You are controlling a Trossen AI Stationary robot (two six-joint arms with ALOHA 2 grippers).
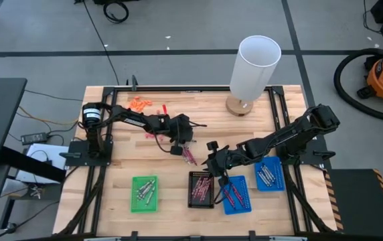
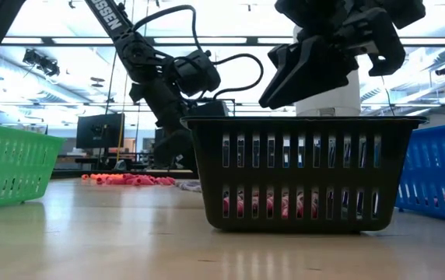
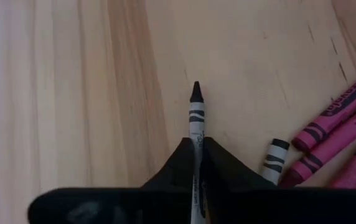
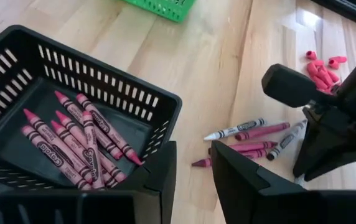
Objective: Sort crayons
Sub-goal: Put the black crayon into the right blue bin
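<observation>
1. High view: four small trays sit along the near side of the wooden table. The green tray holds a few greyish crayons, the black tray holds pinkish-red crayons, the blue tray beside it holds reddish ones, and the second blue tray holds grey ones. Loose crayons lie on the wood between the arms. The left gripper is down beside that loose group; the right gripper hovers over the black tray's far edge. A white cylinder stands at the table's back, well to the right of an orange pile.

2. Low view: pink crayons show through the black tray's slots, with green and blue tray walls at either side.

3. Left wrist view: the left gripper's fingers are pressed together, pinching a white-wrapped, dark-tipped crayon; pink crayons lie just beside it.

4. Right wrist view: the right gripper's fingers stand spread with nothing between them, above the black tray's rim; a layer of pink crayons lies inside.
</observation>
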